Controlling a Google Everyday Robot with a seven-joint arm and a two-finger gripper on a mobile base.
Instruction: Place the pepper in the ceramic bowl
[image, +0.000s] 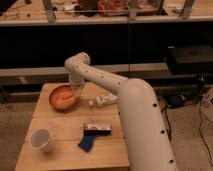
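The ceramic bowl (52, 99), wide, shallow and orange-terracotta, sits at the far left of the wooden table (60, 125). My white arm reaches from the lower right over the table and bends down at the bowl's far right rim. The gripper (75, 88) is right at that rim, just above the bowl's inside. I cannot pick out the pepper. The inside of the bowl looks orange-red, and I cannot tell whether the pepper lies there or is hidden by the gripper.
A white cup (41, 140) stands at the near left corner. A blue object (87, 143) and a small dark box (97, 129) lie near the front. A white bottle (103, 100) lies on its side right of the bowl. Dark shelving stands behind the table.
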